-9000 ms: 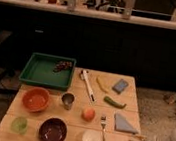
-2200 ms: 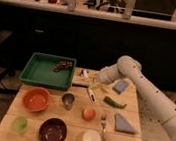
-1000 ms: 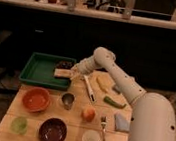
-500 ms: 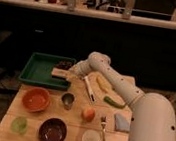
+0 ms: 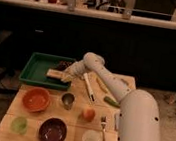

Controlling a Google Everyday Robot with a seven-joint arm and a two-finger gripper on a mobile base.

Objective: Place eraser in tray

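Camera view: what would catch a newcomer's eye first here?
The big white arm sweeping from the lower right across the wooden table, its gripper at the right rim of the green tray. There it holds the tan eraser over the tray's right part. In front, an orange bowl and a maroon bowl stand out.

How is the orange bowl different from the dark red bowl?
The orange bowl is bright orange, while the dark red bowl is deep maroon. The orange bowl sits nearer the green tray; the dark red bowl sits closer to the table's front edge. Both are round, upright and look alike in size. The gripper holds the eraser over the tray's right side.
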